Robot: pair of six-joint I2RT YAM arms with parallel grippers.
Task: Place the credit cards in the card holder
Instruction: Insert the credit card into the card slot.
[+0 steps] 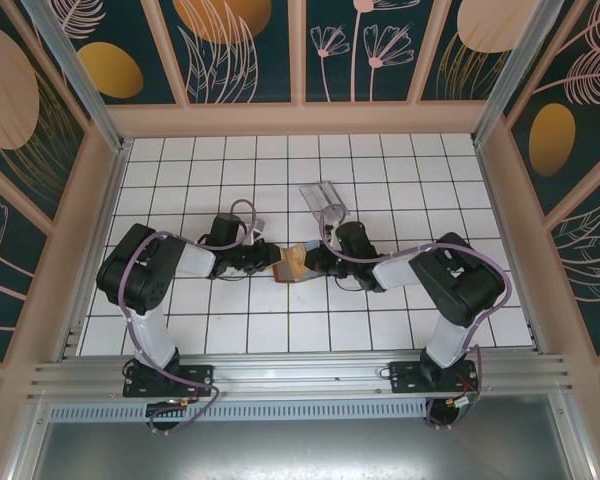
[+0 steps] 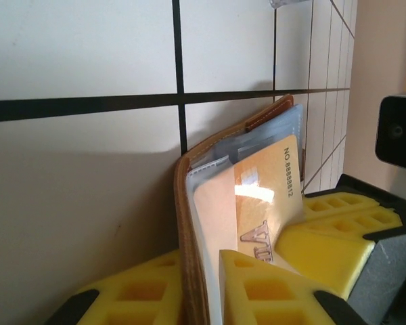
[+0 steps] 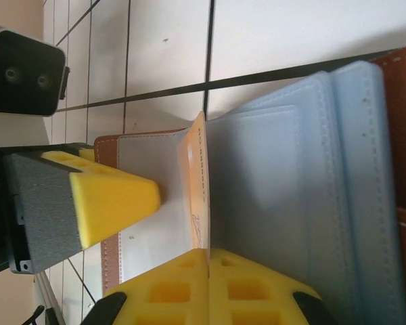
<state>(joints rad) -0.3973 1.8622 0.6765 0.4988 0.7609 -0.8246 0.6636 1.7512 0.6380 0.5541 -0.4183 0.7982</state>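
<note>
Left pincer (image 2: 201, 271) clamps the open card holder (image 2: 184, 203) by its brown cover. The right pincer (image 3: 208, 261) pinches an orange credit card (image 2: 257, 196) that stands against the holder's clear sleeves. They meet mid-tabletop (image 1: 230, 330), on white tiles with dark grout, walled by floral panels (image 1: 240, 50). Yellow fingers (image 2: 271, 291) hide the card's lower part. Its print reads "NO.8888812" and a cut-off "VI". A clear tray (image 1: 323, 198) lies just beyond.
</note>
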